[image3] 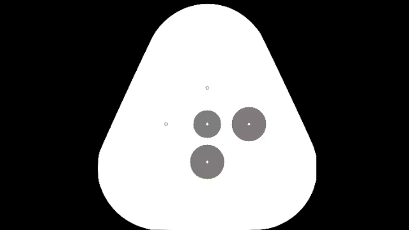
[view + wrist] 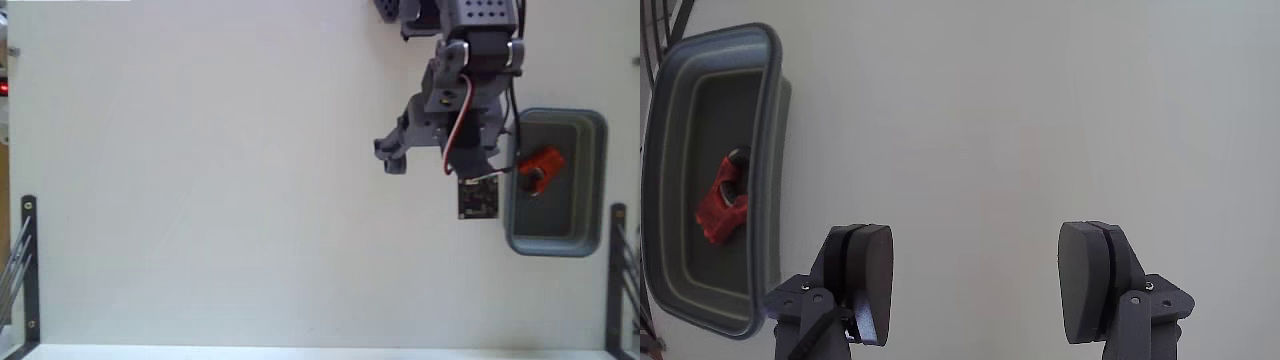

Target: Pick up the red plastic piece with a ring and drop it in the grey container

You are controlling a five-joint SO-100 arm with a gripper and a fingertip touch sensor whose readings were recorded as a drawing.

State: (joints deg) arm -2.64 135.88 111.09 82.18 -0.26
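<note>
The red plastic piece with a ring lies inside the grey container, in its upper half in the fixed view. The wrist view shows the red piece on the dark floor of the container at the left edge. My gripper hovers over the bare table just left of the container in the fixed view. In the wrist view the gripper is open wide, with only white table between its fingers.
A small dark square circuit board shows just below the arm, beside the container's left wall. Black metal brackets stand at the left and right table edges. The white table spreads wide to the left.
</note>
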